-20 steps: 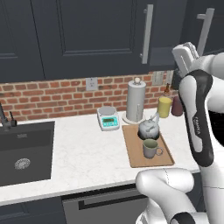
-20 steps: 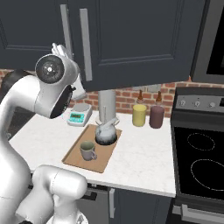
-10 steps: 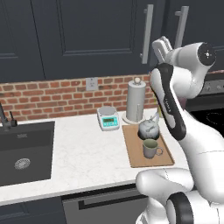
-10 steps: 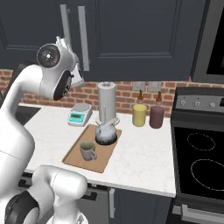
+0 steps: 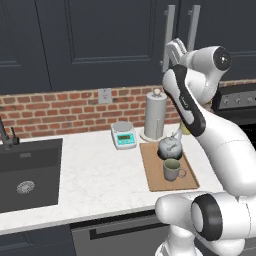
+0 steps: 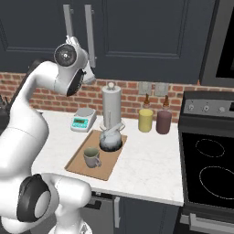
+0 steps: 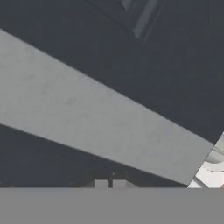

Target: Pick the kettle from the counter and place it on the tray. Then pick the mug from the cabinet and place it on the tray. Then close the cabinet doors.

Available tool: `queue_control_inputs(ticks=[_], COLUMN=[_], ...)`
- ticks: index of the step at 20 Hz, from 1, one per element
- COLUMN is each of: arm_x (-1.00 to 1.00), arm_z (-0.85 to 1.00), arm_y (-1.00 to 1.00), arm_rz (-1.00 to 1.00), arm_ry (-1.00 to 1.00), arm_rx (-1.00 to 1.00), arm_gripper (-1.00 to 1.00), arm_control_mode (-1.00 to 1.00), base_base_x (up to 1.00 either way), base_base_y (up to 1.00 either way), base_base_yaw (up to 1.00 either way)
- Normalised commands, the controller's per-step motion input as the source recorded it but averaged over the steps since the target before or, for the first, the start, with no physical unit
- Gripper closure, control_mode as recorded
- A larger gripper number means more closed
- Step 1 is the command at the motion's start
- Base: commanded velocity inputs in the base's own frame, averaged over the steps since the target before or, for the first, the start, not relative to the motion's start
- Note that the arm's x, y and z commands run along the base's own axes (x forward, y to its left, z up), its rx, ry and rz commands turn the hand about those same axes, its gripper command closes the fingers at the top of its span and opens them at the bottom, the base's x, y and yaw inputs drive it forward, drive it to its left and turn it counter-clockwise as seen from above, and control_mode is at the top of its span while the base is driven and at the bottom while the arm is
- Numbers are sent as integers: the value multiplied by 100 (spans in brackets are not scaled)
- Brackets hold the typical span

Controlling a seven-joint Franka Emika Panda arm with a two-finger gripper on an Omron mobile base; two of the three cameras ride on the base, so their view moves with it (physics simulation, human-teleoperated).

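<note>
Kettle and mug sit on the tray; the clenched, empty claw presses the cabinet doors, upper right, to shut them.

The white marbled counter runs from a dark sink at the left to a black stove at the right. A wooden tray lies flat on it, carrying the kettle and, just in front, the mug. Behind the tray stands a tall grey cylinder, with a small kitchen scale to its left. A yellow canister and a maroon canister stand side by side near the stove
</note>
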Motion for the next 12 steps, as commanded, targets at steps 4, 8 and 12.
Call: queue_control_inputs(ticks=[4,8,12], arm_x=[99,89,84], arm_z=[0,-16,-31], arm_y=[-53,-37,-4], arm_rz=[7,4,0], arm_ry=[-1,-8,-8], arm_rx=[5,9,10], arm_gripper=[100,100,100], arm_control_mode=[-100,-100,-100], base_base_x=[0,0,0], base_base_y=[0,0,0], base_base_yaw=[0,0,0])
